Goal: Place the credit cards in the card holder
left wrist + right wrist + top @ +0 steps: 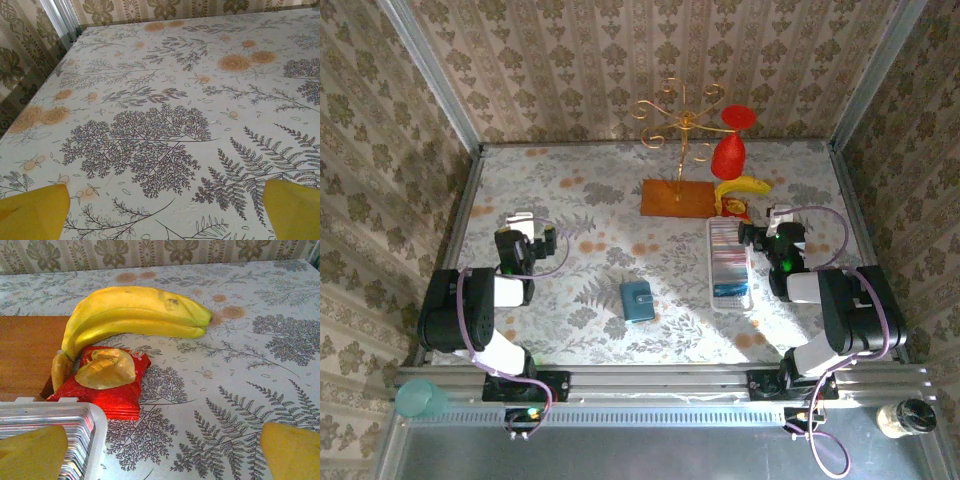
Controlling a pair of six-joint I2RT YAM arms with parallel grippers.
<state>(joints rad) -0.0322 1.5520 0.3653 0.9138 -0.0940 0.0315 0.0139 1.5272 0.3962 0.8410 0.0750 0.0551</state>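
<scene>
Yellow fingertips (32, 212) of the left gripper (165, 212) stand wide apart over the floral table (160, 75), grasping nothing. The right gripper (165, 450) is likewise spread and empty. Its left finger (30, 452) hangs over the white tray (98, 426) where the credit cards (47, 420) are stacked on edge. Just ahead of it lie a red snack packet (115, 390) and a banana (135, 315). The card holder (639, 299) lies closed between both grippers, back toward the arm bases, well apart from each.
</scene>
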